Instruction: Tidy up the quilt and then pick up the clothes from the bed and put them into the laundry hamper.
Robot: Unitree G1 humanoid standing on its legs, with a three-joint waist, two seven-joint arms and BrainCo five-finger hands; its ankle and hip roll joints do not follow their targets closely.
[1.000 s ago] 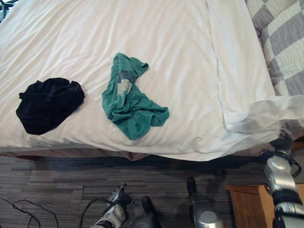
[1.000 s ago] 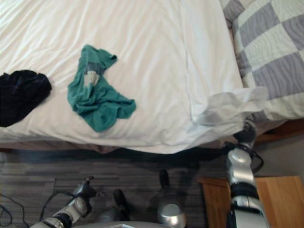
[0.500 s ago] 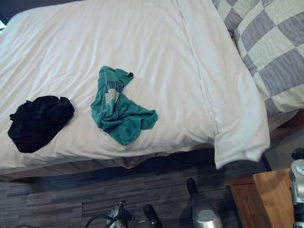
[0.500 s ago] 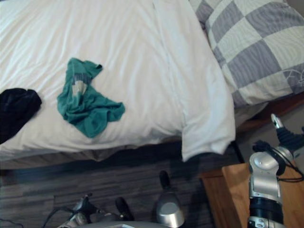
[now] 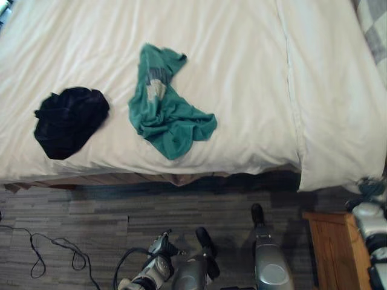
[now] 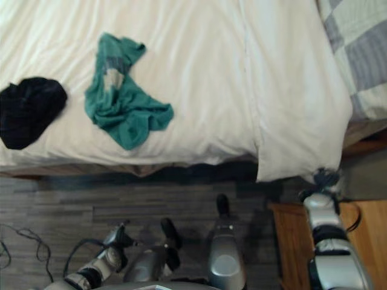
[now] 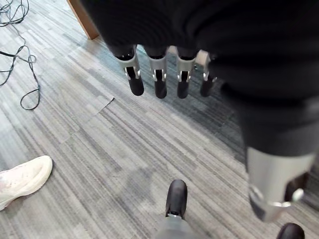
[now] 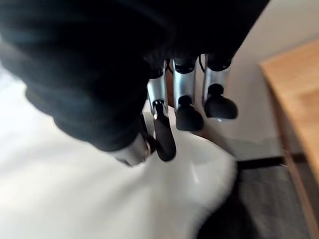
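Note:
A white quilt (image 5: 242,72) lies spread over the bed, and its near right corner (image 6: 290,151) hangs over the bed's edge. On it lie a crumpled teal garment (image 5: 166,115) near the middle and a black garment (image 5: 69,118) to its left. My right hand (image 6: 326,179) is low beside the hanging corner, its fingers (image 8: 189,112) closing just above the white cloth and holding nothing. My left hand (image 5: 158,248) hangs down over the floor with straight fingers (image 7: 159,74), empty.
A wooden nightstand (image 6: 363,241) stands at the lower right, close to my right arm. A grey-and-white checked pillow (image 6: 357,42) lies at the bed's right end. A person's white shoe (image 7: 20,179) rests on the grey plank floor (image 5: 91,217).
My right hand is closing on the quilt corner, which now hangs flat over the bed's edge. The hand has dropped beside it. The camera has shifted.

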